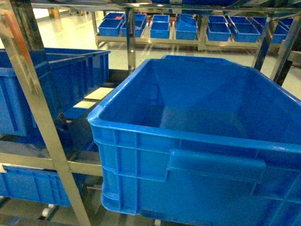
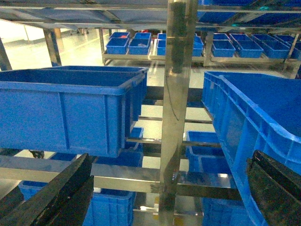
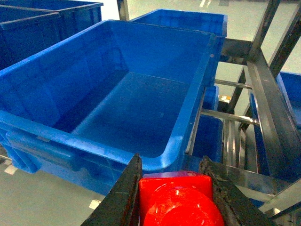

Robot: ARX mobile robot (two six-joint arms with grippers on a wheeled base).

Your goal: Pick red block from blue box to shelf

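The right end effector (image 3: pixel 176 197) is gripping the red block (image 3: pixel 176 200) between its fingers, just before a blue crate (image 3: pixel 136 108) on the shelf (image 3: pixel 263 103). The left end effector (image 2: pixel 164 193) is hanging wide open.

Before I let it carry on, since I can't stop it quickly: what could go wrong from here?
1. The right tool holds the red block right by the rim of the big blue crate; a slip might drop it inside instead of on the shelf.
2. The shelf's rails look narrow with open gaps, so the block could fall through.
3. The open left tool faces a steel post and might strike it.
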